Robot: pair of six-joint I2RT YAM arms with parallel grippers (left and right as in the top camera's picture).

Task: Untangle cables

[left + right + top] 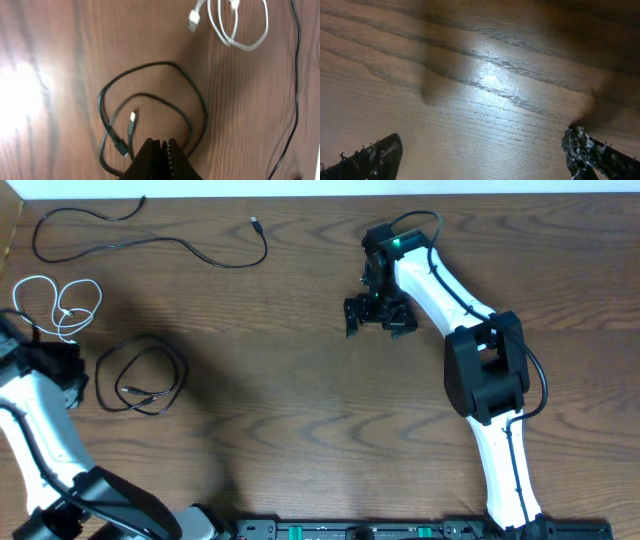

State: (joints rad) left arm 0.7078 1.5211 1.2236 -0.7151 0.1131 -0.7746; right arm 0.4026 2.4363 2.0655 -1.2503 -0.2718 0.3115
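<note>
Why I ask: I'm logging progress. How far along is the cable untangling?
Mostly done, it seems: the long black cable, the white cable and the coiled black cable lie apart, none crossing another. In hand: nothing clearly; the left gripper is shut high above the table, beside the coiled black cable, the right gripper open above bare table. Left: perhaps only the coil's and the white cable's own overlapping loops.

You had the left gripper (161,148) closed, jaws pressed flat together, with the left arm (40,430) reaching in from the near left. Your right gripper (482,152) stood spread wide, the right arm (480,370) bent at its elbow.
</note>
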